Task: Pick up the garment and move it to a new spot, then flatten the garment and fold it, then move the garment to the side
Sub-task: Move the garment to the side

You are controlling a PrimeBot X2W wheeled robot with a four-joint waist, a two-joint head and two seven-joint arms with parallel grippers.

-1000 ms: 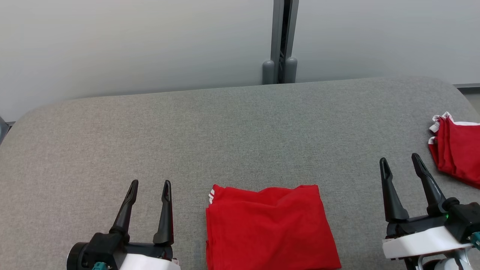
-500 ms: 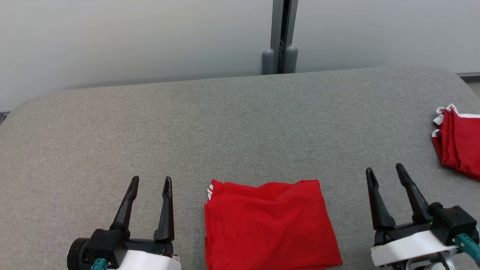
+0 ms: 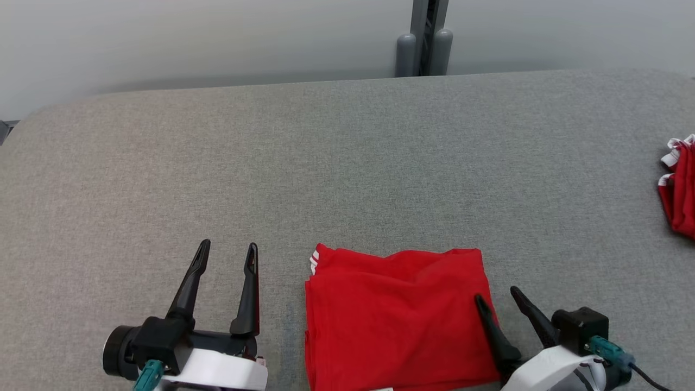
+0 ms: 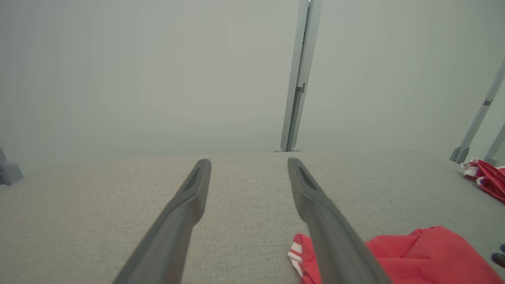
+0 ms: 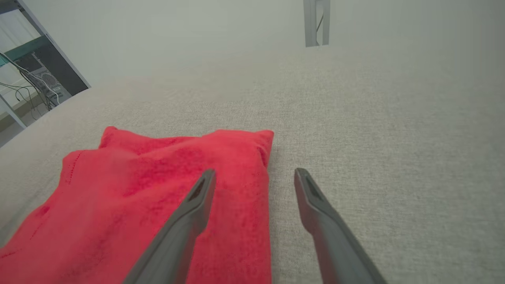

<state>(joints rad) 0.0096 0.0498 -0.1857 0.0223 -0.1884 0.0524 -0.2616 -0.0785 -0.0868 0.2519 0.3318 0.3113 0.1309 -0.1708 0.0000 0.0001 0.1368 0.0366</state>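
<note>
The garment [image 3: 396,315] is a red cloth folded into a rough square, lying on the grey table [image 3: 347,163] near its front edge. White-striped trim shows at its far left corner [image 4: 296,252]. My right gripper [image 3: 495,296] stands open at the garment's right edge, one finger over the red cloth [image 5: 177,185] and the other over bare table. My left gripper [image 3: 228,250] is open to the left of the garment with nothing between its fingers. In the left wrist view the left gripper [image 4: 249,162] points over bare table, the garment [image 4: 426,252] at lower right.
A second red cloth with white trim [image 3: 678,184] lies at the table's right edge, also seen as a red cloth [image 4: 483,175] in the left wrist view. A grey post [image 3: 426,38] stands behind the table against a pale wall. Shelving with cables [image 5: 35,86] shows at the left.
The head camera has tilted and turned a little. My right gripper has moved left and toward me, from beside the far cloth to the garment's right edge. The left gripper has stayed in place.
</note>
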